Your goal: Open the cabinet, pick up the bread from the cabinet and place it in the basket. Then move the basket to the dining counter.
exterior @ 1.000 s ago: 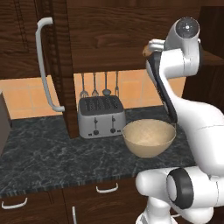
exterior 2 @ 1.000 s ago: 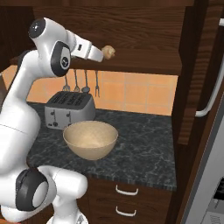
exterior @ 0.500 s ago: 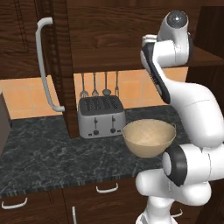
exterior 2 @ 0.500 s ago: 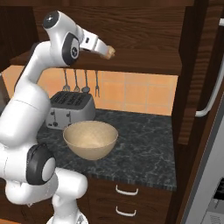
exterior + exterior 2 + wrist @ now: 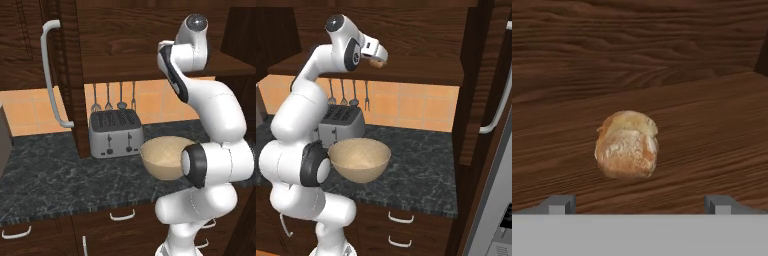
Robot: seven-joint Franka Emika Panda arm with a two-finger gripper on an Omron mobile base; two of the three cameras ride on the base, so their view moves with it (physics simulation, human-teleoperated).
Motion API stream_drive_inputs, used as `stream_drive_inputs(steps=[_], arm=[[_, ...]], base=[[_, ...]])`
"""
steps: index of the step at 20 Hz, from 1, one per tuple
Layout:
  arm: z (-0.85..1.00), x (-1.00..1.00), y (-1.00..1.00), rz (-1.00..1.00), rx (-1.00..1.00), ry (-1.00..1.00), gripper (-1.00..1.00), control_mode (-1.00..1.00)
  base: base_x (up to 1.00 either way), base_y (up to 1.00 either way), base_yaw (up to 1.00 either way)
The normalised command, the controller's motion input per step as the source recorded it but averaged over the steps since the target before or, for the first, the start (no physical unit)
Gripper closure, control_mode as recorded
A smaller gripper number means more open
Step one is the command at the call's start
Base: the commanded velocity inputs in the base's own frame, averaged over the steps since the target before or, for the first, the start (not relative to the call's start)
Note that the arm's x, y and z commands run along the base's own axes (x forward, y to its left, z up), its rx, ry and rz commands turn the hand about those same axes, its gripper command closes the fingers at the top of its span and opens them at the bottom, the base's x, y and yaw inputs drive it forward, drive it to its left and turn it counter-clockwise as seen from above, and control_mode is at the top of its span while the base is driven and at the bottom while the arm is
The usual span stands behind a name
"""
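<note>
The cabinet (image 5: 150, 40) stands open, its door with the curved silver handle (image 5: 50, 75) swung to the left. Below, a silver toaster (image 5: 116, 133) sits on the black countertop (image 5: 55, 175) beside the basket (image 5: 360, 159), with utensils (image 5: 114, 96) hanging behind. The bread (image 5: 627, 145) lies on the cabinet shelf (image 5: 712, 130). The gripper (image 5: 640, 205) points at the bread with jaws fully spread, holding nothing; contact appears absent, though depth is hard to judge.
</note>
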Motion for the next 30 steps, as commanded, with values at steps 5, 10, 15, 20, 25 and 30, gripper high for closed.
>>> stream_drive_inputs(steps=[5, 10, 15, 20, 25, 30], arm=[[-0.13, 0.49, 0.00, 0.01, 0.00, 0.04, -1.00, -1.00], [-0.10, 0.47, 0.00, 0.00, 0.00, 0.01, -1.00, -1.00], [-0.15, 0.43, -0.03, 0.00, 0.00, 0.03, -1.00, -1.00], [-0.19, 0.44, 0.00, 0.00, 0.00, 0.05, -1.00, -1.00], [-0.32, 0.24, 0.00, 0.00, 0.00, 0.04, 1.00, -1.00], [-0.07, -0.49, -0.03, 0.04, 0.01, -0.16, 1.00, -1.00]], base=[[0.00, 0.00, 0.00], [0.00, 0.00, 0.00], [0.00, 0.00, 0.00], [0.00, 0.00, 0.00], [0.00, 0.00, 0.00], [0.00, 0.00, 0.00]])
